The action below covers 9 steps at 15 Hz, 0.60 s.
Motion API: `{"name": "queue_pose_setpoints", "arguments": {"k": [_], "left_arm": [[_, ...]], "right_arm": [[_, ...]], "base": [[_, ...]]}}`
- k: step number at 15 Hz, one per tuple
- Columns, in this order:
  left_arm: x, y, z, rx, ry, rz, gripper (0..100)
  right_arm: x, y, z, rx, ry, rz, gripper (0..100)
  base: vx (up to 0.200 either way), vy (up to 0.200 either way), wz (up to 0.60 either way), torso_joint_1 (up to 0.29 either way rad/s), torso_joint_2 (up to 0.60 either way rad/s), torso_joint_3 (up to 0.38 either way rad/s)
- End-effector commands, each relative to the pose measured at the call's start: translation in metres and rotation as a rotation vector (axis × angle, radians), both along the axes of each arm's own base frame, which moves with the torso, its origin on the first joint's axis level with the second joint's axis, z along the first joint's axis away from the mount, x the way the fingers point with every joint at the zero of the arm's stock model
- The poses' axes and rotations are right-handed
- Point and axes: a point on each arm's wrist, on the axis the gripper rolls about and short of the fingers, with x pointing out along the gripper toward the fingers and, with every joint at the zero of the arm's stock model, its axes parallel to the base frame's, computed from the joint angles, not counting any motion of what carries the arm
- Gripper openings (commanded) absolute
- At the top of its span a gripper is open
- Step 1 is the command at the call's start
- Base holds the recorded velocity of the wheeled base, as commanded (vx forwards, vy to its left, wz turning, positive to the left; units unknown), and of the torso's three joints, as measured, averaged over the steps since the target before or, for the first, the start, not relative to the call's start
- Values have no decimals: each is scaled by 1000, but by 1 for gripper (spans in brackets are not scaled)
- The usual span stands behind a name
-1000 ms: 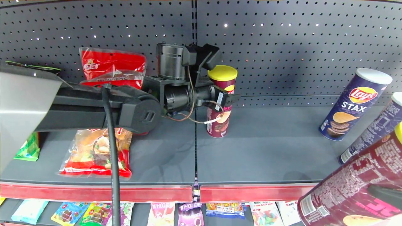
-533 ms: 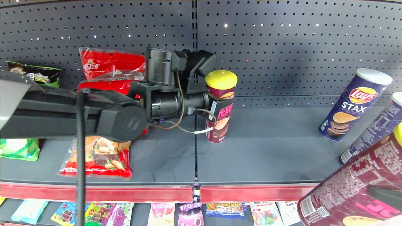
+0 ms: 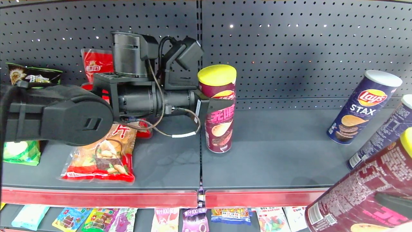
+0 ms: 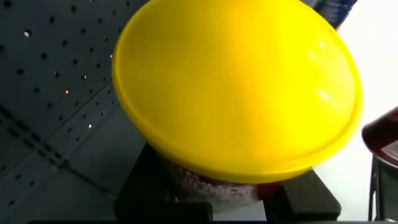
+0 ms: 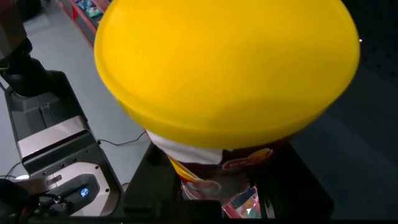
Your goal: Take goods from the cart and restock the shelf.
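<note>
A maroon chip can [image 3: 219, 129] with a yellow lid [image 3: 216, 74] stands upright near the middle of the grey shelf [image 3: 276, 161]. My left gripper [image 3: 213, 108] is shut on its side, coming in from the left. In the left wrist view the lid [image 4: 236, 87] hides most of the can, with black fingers [image 4: 146, 186] clamped below it. A second maroon can [image 3: 360, 193] leans in at the lower right, in front of the shelf, with my right gripper [image 3: 391, 203] shut on it. Its yellow lid [image 5: 227, 68] sits above the right gripper [image 5: 230, 193].
Two dark blue chip cans [image 3: 363, 106] [image 3: 379, 135] lean at the shelf's right end. A red bag [image 3: 96, 62], a peanut bag [image 3: 103, 158] and green bags [image 3: 19, 153] lie on the left. Bare shelf lies between the held can and the blue cans. A red lip [image 3: 257, 197] edges the front.
My left arm has drawn back to the left and toward the shelf's front, carrying the yellow-lidded can with it. The right arm's can has barely moved.
</note>
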Motion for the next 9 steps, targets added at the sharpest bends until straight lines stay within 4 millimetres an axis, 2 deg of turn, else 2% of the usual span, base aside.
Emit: {"name": "queue_pose_setpoints", "arguments": {"k": [1, 5, 9], "left_arm": [[-8, 4, 3, -3, -3, -26, 0], [-20, 7, -12, 22, 34, -119, 0], [-17, 5, -16, 38, 20, -125, 0]], "right_arm": [[0, 0, 0, -1, 1, 1, 0], [-1, -1, 0, 2, -6, 1, 0], [-3, -1, 0, 2, -6, 1, 0]], "base": [[0, 0, 0, 0, 0, 0], [0, 0, 0, 0, 0, 0], [0, 0, 0, 0, 0, 0]]}}
